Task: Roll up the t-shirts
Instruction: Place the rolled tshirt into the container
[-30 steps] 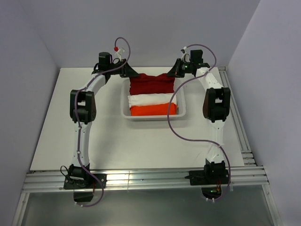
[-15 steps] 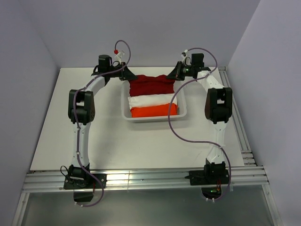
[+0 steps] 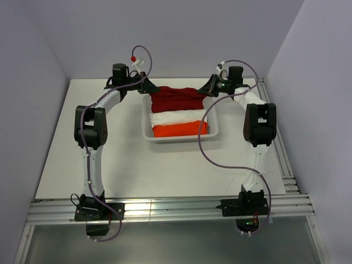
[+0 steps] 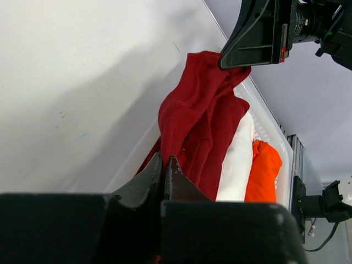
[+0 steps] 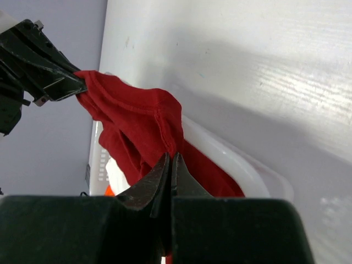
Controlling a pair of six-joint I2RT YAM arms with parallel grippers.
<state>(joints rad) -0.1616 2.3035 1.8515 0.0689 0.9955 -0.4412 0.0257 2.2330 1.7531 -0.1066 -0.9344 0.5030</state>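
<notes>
The 2 grippers are each clamped on the red shirt [image 3: 177,99]: the left gripper [image 3: 154,88] on its left corner, the right gripper [image 3: 205,89] on its right, holding it stretched over the far end of the bin [image 3: 214,129], near the far edge of the bench [image 3: 121,159]. The white shirt [image 3: 176,117] and orange shirt [image 3: 179,128] lie inside.

No readable text, label, brand, number or sign shows on anything in these views.

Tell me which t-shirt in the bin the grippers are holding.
The dark red t-shirt at the far end of the bin: the left gripper and right gripper each pinch one side. The white t-shirt and orange t-shirt lie untouched.
</notes>
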